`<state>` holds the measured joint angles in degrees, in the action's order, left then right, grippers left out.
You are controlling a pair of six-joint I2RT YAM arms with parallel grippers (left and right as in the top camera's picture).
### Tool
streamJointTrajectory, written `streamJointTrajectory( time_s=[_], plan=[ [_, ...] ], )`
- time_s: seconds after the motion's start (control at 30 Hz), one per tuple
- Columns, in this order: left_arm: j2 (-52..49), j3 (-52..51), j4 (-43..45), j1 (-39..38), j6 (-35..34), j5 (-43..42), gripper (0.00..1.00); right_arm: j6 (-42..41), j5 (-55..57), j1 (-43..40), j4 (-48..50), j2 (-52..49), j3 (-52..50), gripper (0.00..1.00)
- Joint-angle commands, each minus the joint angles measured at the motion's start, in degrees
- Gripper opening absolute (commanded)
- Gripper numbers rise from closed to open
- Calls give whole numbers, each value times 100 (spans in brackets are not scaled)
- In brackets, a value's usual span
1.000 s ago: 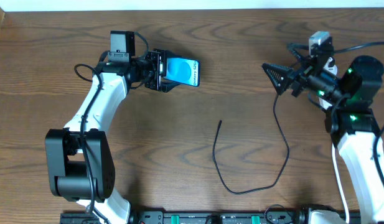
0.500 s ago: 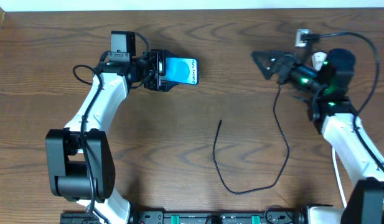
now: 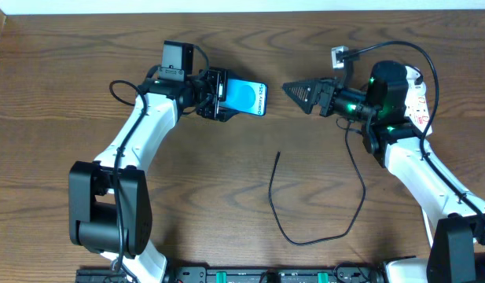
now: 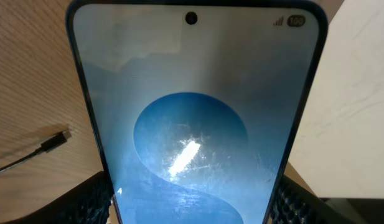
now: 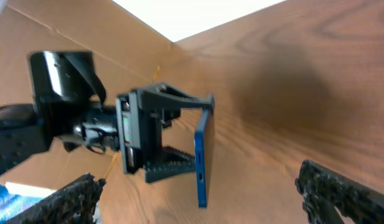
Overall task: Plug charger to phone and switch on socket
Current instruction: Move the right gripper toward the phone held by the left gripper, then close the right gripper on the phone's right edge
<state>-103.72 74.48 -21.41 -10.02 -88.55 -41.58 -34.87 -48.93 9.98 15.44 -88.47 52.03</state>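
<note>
The phone point(image 3: 248, 97) is clamped by one end in the left jaws; the right jaws, spread wide and empty, point at its free end, near but apart. The charger point(image 3: 271, 191) lies on the worktop point(image 3: 187, 196), well apart from both

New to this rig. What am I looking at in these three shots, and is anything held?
Two robot arms at a wooden table. The wide shot is from a fixed camera above; the other two come from cameras on each wrist. The left gripper holds the phone by its top end, blue screen filling the left wrist view. The right gripper is open and empty, pointing at the phone, which its camera sees edge-on. The charger, a thin black cable, lies loose on the table, untouched by either gripper.
</note>
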Motion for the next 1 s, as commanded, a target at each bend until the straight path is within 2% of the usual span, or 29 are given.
streamJointTrajectory(
  time_s=[0.0,0.3,0.67,0.97],
  plan=[
    [162,44,9,-105,-24,116,7,546,-70,24,-393,15,114,99],
    [162,44,9,-457,125,131,7,1010,-68,190,-1099,15,114,99],
    [162,44,9,-782,125,221,7,1036,807,514,-1530,15,111,99],
    [162,44,11,-901,122,219,7,1029,892,522,-1648,15,111,98]
  ],
)
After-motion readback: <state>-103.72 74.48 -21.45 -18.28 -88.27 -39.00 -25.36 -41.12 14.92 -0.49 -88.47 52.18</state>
